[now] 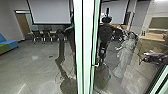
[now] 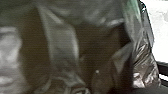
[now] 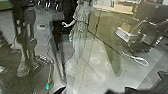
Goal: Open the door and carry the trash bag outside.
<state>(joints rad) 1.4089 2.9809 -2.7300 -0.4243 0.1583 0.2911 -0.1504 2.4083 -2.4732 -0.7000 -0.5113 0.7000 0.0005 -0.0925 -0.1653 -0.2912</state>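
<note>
The trash bag [image 2: 62, 40] seems dark, shiny and much creased; of both pincers, I cannot tell the state.

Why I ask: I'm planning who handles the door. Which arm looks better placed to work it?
Probably the right. Dark, glossy plastic, apparently the trash bag, hangs close before the left wrist camera, so that arm seems occupied. The right wrist camera faces glass with a statue showing in or through it.
</note>
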